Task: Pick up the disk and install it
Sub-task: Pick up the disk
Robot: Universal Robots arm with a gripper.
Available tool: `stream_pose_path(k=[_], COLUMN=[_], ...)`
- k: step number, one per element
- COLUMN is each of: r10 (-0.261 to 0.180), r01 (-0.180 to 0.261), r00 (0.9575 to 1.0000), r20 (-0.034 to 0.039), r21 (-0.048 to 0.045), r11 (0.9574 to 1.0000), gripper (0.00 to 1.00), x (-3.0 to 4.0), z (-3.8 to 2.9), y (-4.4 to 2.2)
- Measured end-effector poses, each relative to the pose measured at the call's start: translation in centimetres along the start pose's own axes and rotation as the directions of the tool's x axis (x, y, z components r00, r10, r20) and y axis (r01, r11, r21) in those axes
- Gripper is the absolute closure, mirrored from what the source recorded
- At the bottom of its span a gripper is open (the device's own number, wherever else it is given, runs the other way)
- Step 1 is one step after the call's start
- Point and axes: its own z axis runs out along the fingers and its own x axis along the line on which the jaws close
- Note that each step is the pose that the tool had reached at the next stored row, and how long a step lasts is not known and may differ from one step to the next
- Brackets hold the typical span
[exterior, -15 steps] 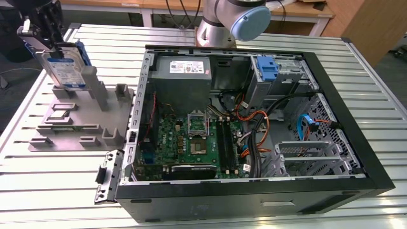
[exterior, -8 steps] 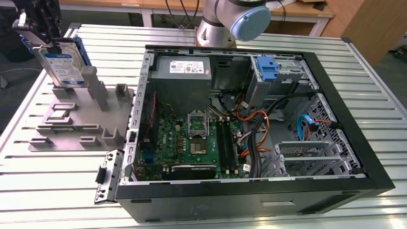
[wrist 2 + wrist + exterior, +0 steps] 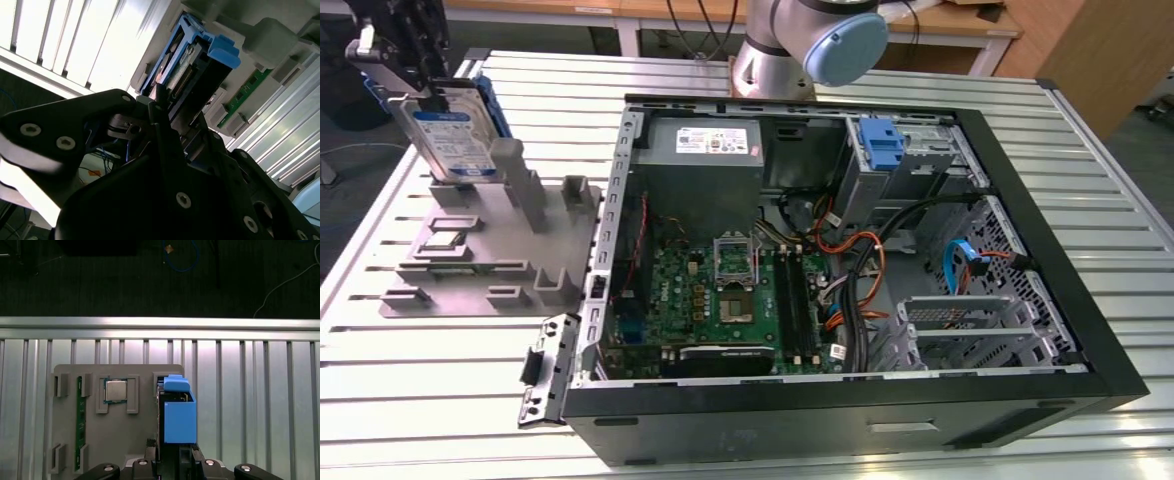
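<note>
At ten o'clock in the exterior view, the hand [image 3: 430,98] pinches the top edge of the disk [image 3: 451,140]. The disk stands upright at the grey holder [image 3: 480,250] on the counter [image 3: 400,400]. Judging by this, the pickup is barely begun. At three o'clock the open computer case [image 3: 854,410] has no disk installed yet.

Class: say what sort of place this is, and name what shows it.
Probably a robotics lab bench for computer assembly: an open computer case on a slatted metal table, a grey parts fixture, a robot arm.
</note>
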Motion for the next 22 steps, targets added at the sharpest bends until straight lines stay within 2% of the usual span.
stream_pose_path(k=[22], r10=[0.000], r01=[0.000], r00=[1.0000], r20=[0.0000], r21=[0.0002], r11=[1.0000], gripper=[0.65], x=[-0.03], z=[-0.39], y=[0.02])
